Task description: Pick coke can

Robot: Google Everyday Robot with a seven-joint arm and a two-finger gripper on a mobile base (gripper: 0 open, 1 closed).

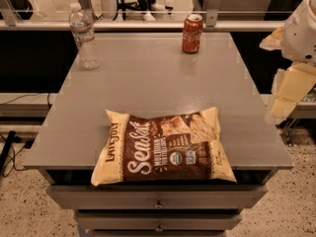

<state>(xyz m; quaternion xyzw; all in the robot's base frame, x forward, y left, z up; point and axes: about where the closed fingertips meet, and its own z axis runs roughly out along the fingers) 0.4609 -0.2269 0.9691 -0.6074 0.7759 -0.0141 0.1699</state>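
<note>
We see a grey table point(148, 78) with a flat, smooth, matte top and squared edges. Below its front edge sit shallow drawers point(123, 197), each with a small round knob.

At the far left corner stands a water bottle point(82, 36) of clear, ribbed plastic. It is upright, with a white cap and a pale label round its middle.

Nearer us, at the front middle of the table, a chip bag point(163, 147) lies flat. It is a puffed, crinkled foil pillow, cream at its ends and dark brown across the middle, with large white lettering. Its lower edge hangs slightly over the front of the table.

At the far edge, right of centre, stands the coke can point(192, 33). It is a short red metal cylinder with white script down its side and a silver top, upright and shorter than the bottle. It is well apart from both the bottle and the bag, with nothing touching it.

At the right border we see the robot's arm point(301, 31), a rounded white shell. Below it hangs the gripper point(286, 100), made of blocky, pale yellow pieces. It hovers beside the table's right edge, off the top, well apart from the can, holding and touching nothing. Its fingers are wide apart.
</note>
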